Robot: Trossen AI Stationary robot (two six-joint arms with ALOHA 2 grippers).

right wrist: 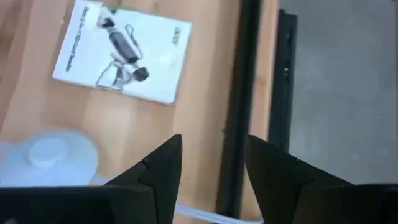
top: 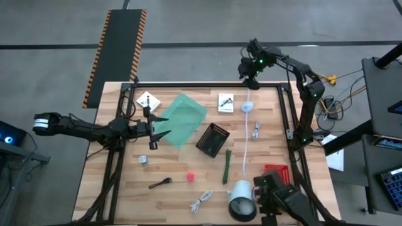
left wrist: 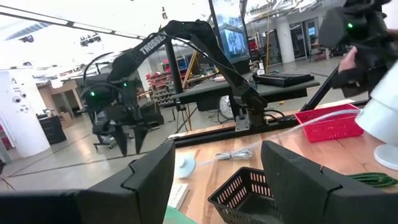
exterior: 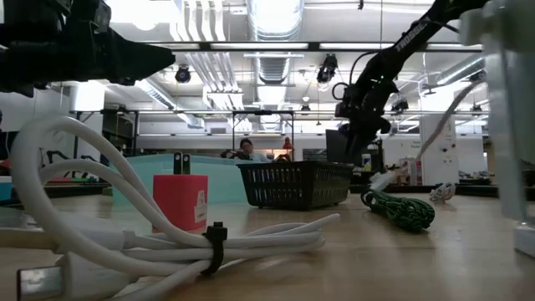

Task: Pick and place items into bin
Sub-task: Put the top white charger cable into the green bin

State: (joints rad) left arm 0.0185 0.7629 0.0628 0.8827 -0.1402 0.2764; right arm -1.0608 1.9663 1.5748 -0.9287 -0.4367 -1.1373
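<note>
Cards are the nearest items: one white printed card point(right wrist: 122, 51) lies flat near the table's far edge, just beside the round puck point(top: 247, 107), with the right gripper point(right wrist: 210, 163) held over the table's edge beside it, fingers apart and empty. To lift it cleanly, a fingertip would best be worked under one edge before closing, then it is carried to the black basket point(top: 212, 139) mid-table. "TROSSEN" is read on the right arm; the card's print is illegible, and the left gripper point(top: 152, 130) is open and empty over the green sheet point(top: 180, 119).

I saw two white cards point(top: 226, 102) point(top: 148, 100) lying flat at the far edge, cables point(top: 257, 129) point(top: 201, 201) coiled, a bundled green cord point(top: 226, 166), pink plug adapter, brown spoon point(top: 160, 183), metal piece point(top: 144, 160), black bin point(top: 212, 139) upright mid-table.
</note>
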